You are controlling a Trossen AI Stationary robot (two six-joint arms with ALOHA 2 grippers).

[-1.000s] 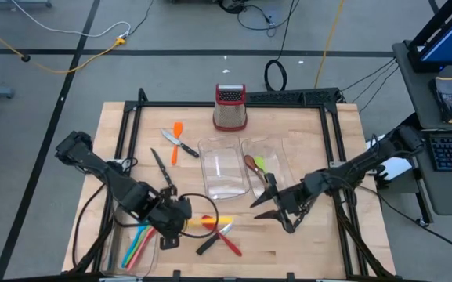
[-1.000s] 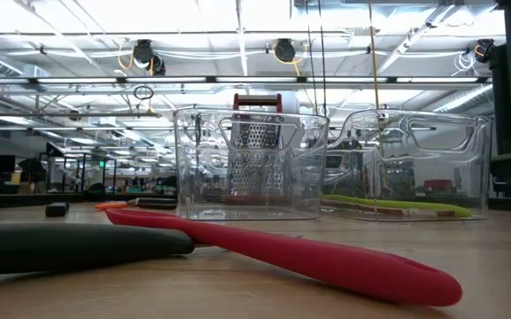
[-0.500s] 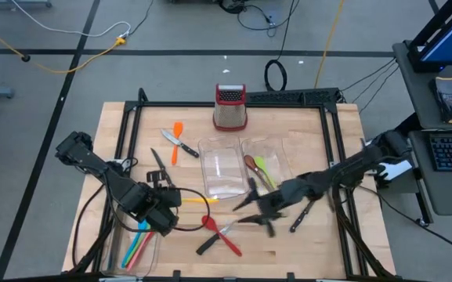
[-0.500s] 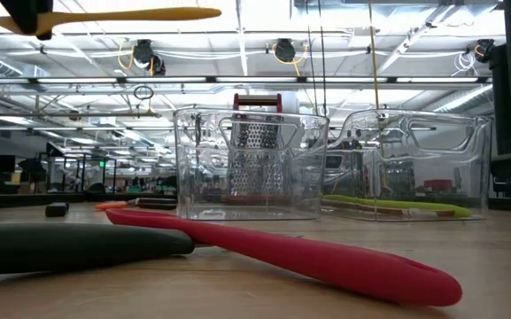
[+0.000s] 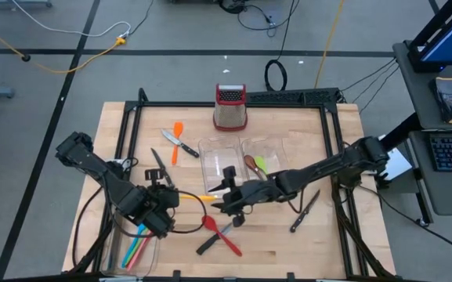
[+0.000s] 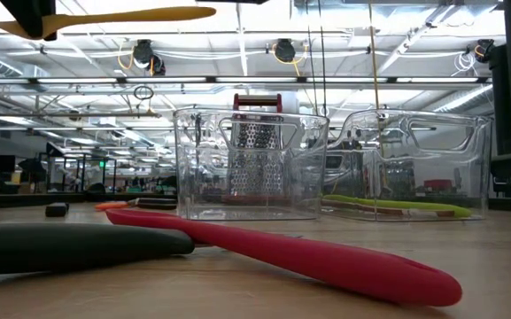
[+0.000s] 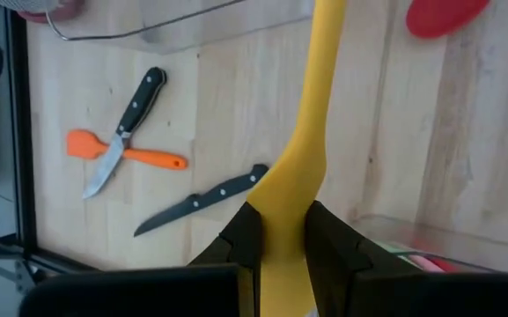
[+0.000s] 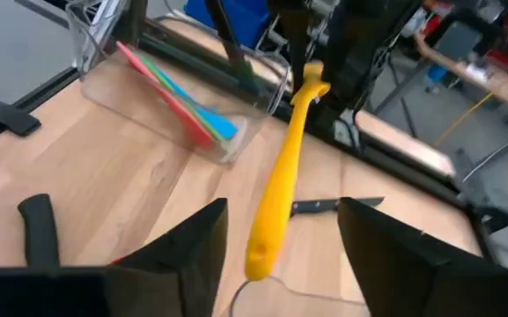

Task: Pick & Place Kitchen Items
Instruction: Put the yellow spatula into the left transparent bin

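My left gripper (image 5: 161, 205) is shut on a yellow plastic utensil (image 5: 198, 200) and holds it above the table; the utensil also shows at the top of the low view (image 6: 122, 15). My right gripper (image 5: 229, 200) is open. Its fingers stand on either side of the utensil's free end (image 8: 258, 257) without touching it. A red spoon (image 5: 210, 223) and a black-handled knife (image 5: 208, 245) lie on the table below. Another knife (image 5: 304, 211) lies to the right. My left gripper pinches the yellow utensil between its two fingers (image 7: 243, 244) where the handle broadens (image 7: 282, 207). The fingers reach steeply down and close across the utensil. The utensil is lifted clear and nearly level, its slim end pointing at my right gripper.
Two clear trays (image 5: 224, 184) (image 5: 274, 149) stand mid-table, the right one holding a green and a brown spoon. The grater (image 5: 230, 108) stands behind them. An orange spatula (image 5: 176, 135) and two knives (image 5: 180, 143) (image 5: 161, 164) lie far left. A tray of coloured utensils (image 5: 135, 249) sits front left.
My left gripper has moved toward the table's far side with the yellow utensil, which is still lifted clear of the table. My right gripper has travelled toward the table's left, up to the utensil's free end.
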